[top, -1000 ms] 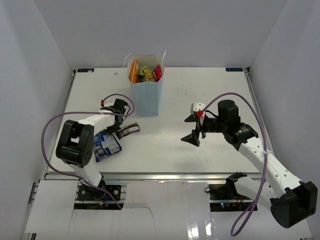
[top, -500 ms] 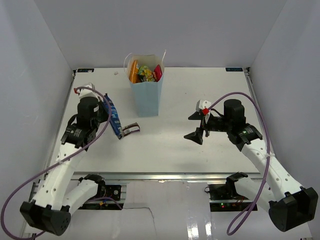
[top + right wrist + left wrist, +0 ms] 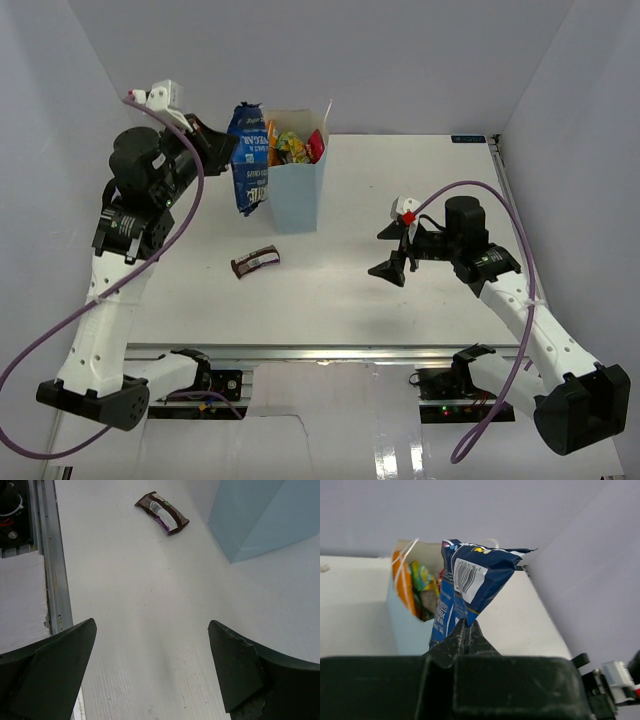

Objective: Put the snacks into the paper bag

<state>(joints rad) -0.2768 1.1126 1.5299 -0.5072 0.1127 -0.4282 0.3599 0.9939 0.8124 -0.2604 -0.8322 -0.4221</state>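
The light-blue paper bag (image 3: 294, 192) stands at the back middle of the table, with orange, yellow-green and red packets showing inside. My left gripper (image 3: 222, 150) is shut on the blue pouch (image 3: 248, 160) and holds it high, just left of the bag's rim. In the left wrist view the blue pouch (image 3: 467, 587) hangs from my closed jaws with the bag (image 3: 410, 600) behind it. The dark brown bar (image 3: 256, 262) lies on the table in front of the bag, and also shows in the right wrist view (image 3: 161, 513). My right gripper (image 3: 392, 252) is open and empty, right of the bag.
White walls enclose the table on three sides. A metal rail (image 3: 47, 555) runs along the table's near edge. The bag's corner (image 3: 265, 515) shows in the right wrist view.
My left arm has lifted the blue pouch off the table and carried it up and back to beside the bag's rim. The right arm has barely moved.
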